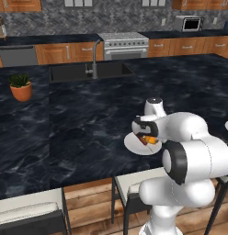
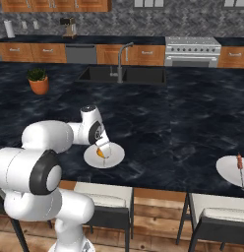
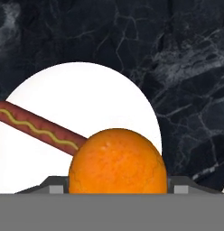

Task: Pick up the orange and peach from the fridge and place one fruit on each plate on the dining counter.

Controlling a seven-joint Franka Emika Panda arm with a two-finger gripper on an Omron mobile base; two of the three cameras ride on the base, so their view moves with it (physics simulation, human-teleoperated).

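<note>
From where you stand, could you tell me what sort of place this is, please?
A simulated home kitchen, it seems: a black marbled dining counter with an inset sink, a steel range among wooden cabinets, and stools at the near edge.

I see my end effector (image 2: 102, 149) holding the small bright-orange fruit (image 2: 100, 152) over the near-left round white plate (image 2: 115, 157) on the black marbled worktop (image 2: 168, 113).

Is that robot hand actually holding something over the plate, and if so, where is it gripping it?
Yes: the gripper holds the orange, pinched at its two opposite sides between the fingers, just above the white plate.
</note>
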